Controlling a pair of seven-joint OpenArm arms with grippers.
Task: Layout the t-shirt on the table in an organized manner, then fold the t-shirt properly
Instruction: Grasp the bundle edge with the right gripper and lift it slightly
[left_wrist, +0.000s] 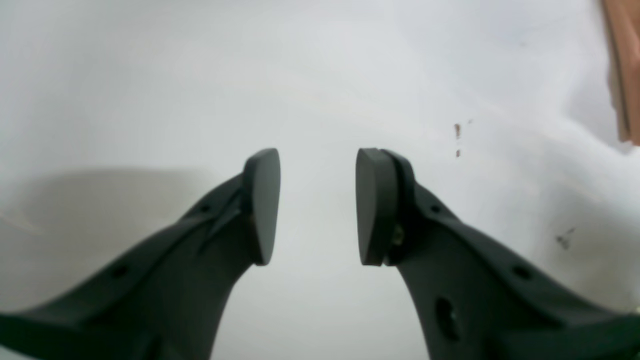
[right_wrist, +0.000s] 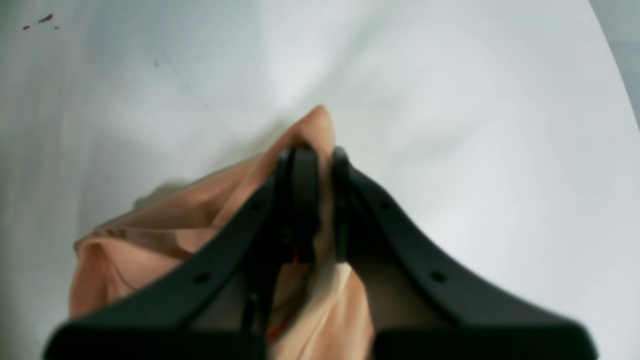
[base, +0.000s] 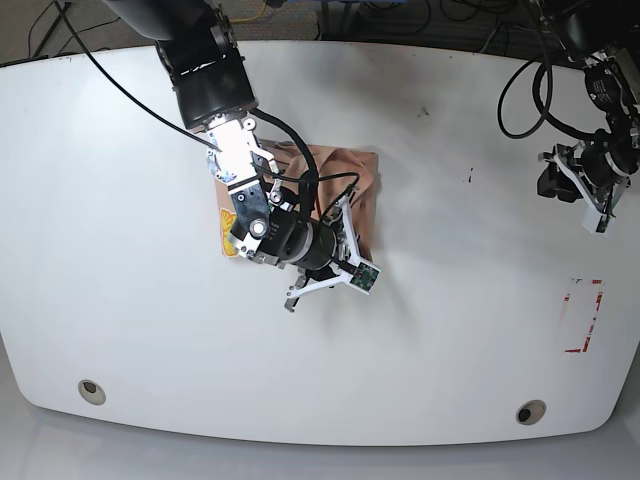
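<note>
The peach t-shirt (base: 352, 172) lies bunched near the middle of the white table (base: 120, 150), and a bit of yellow print (base: 228, 243) shows at its left edge. My right gripper (right_wrist: 320, 150) is shut on a raised fold of the t-shirt (right_wrist: 150, 235), with the fabric tip poking out past the fingertips. In the base view the right gripper (base: 345, 245) hangs over the shirt's lower right part. My left gripper (left_wrist: 317, 165) is open over bare table (left_wrist: 150, 75), holding nothing. In the base view the left gripper (base: 575, 185) is far off to the right. A peach strip of the t-shirt (left_wrist: 625, 75) shows at the left wrist view's edge.
A red-marked rectangle (base: 583, 315) sits at the table's right side. Two round grommet holes (base: 91, 391) (base: 530, 412) lie near the front edge. Small dark specks (left_wrist: 457, 131) mark the tabletop. Cables hang behind the table's far edge.
</note>
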